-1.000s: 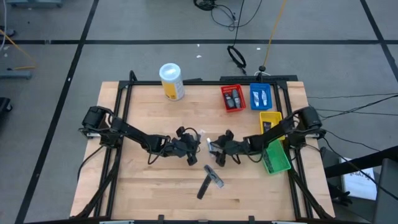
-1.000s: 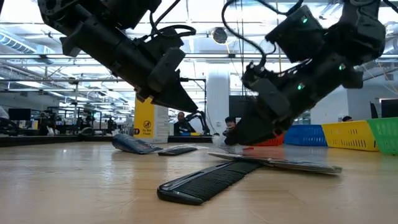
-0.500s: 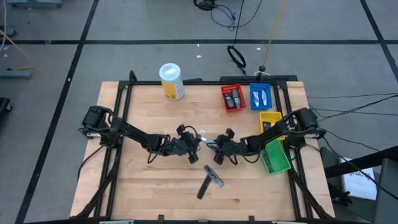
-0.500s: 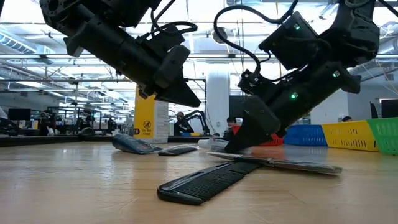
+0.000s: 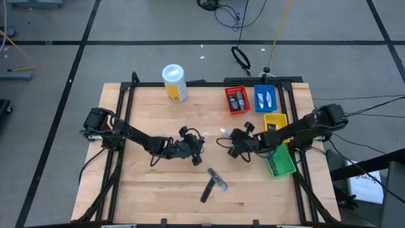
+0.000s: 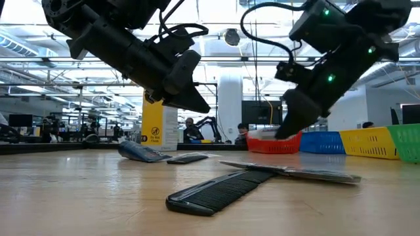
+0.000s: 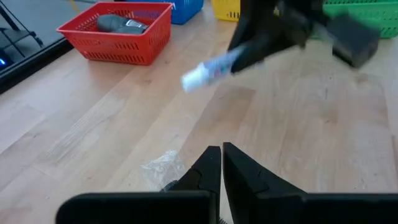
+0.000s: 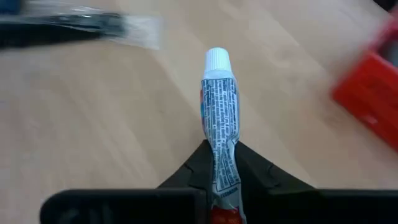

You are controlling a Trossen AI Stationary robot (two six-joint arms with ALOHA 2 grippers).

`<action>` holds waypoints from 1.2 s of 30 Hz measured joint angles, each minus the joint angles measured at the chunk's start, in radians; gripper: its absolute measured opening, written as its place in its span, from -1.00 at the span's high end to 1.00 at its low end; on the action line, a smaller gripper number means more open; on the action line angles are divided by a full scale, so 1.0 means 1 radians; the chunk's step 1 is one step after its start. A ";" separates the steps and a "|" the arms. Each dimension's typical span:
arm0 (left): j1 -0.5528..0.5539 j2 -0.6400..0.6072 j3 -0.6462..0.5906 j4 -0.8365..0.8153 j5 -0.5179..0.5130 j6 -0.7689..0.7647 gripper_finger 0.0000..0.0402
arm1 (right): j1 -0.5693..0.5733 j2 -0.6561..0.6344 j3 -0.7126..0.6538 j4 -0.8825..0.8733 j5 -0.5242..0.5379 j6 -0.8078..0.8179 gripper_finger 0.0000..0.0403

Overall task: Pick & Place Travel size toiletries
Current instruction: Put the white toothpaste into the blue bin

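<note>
- Right tool [image 8: 219, 163] clamps a small white-capped tube [image 8: 217, 106] by its tail, lifted off the surface [image 5: 152, 183], well short of the yellow bin [image 5: 274, 120].
- Left tool [image 7: 221, 163] pinched narrow, nothing held, well apart from that bin.
- Black comb [image 5: 207, 189] and grey sachet [image 5: 218, 180] lie flat, farther from it.

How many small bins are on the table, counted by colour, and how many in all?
Red bin: 1
Blue bin: 1
Yellow bin: 1
Green bin: 1
Total: 4
</note>
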 joint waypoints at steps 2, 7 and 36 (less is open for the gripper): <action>0.000 0.000 0.000 -0.001 0.000 0.000 0.90 | -0.017 -0.058 0.000 -0.081 0.001 0.031 0.86; 0.000 0.000 0.000 -0.002 0.000 0.010 0.89 | -0.091 -0.229 0.002 -0.276 0.002 0.064 0.85; 0.002 0.000 0.000 0.009 -0.031 -0.032 0.89 | -0.984 -0.359 -0.020 -0.448 -0.243 -0.237 0.74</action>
